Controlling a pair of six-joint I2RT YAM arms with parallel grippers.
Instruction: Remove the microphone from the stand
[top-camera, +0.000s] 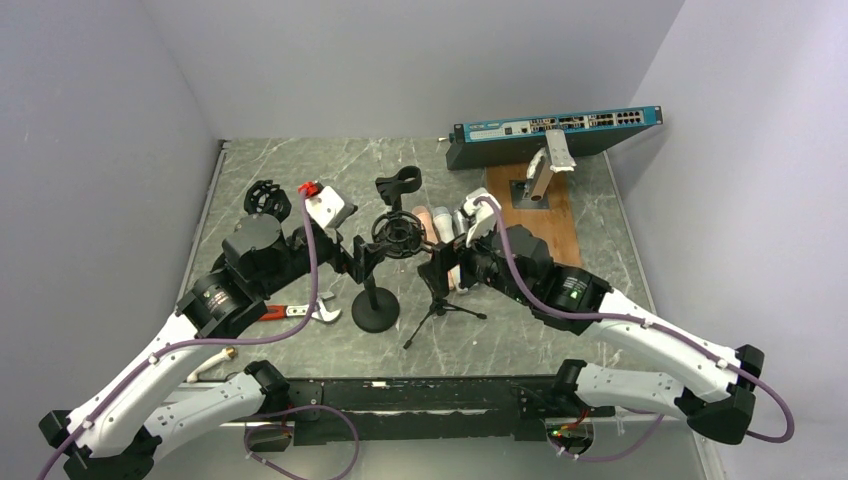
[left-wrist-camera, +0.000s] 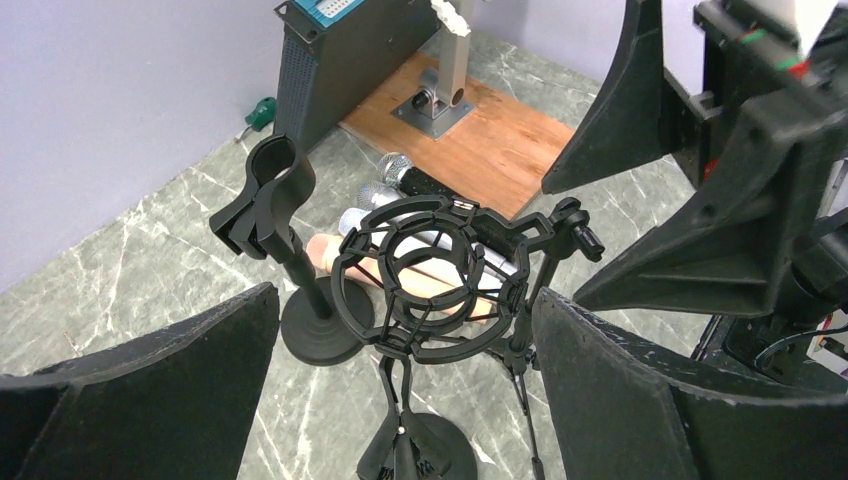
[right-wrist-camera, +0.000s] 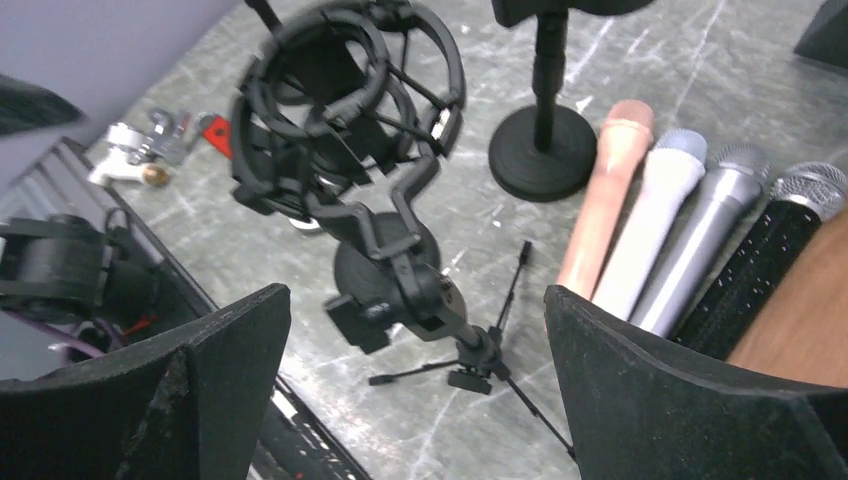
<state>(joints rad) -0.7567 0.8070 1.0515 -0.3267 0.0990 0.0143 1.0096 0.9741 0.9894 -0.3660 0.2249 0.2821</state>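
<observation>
A small tripod stand carries an empty shock mount, which also shows in the right wrist view. A black stand with a round base is right beside it, its top holder empty. Several microphones lie side by side on the table behind the stands: pink, white, silver, black. My left gripper is open just left of the shock mount. My right gripper is open above the tripod stand and holds nothing.
A third stand with a clip is at the back. A network switch and a wooden board with a metal fitting fill the back right. A red-handled wrench, a spare shock mount and a white tool lie on the left.
</observation>
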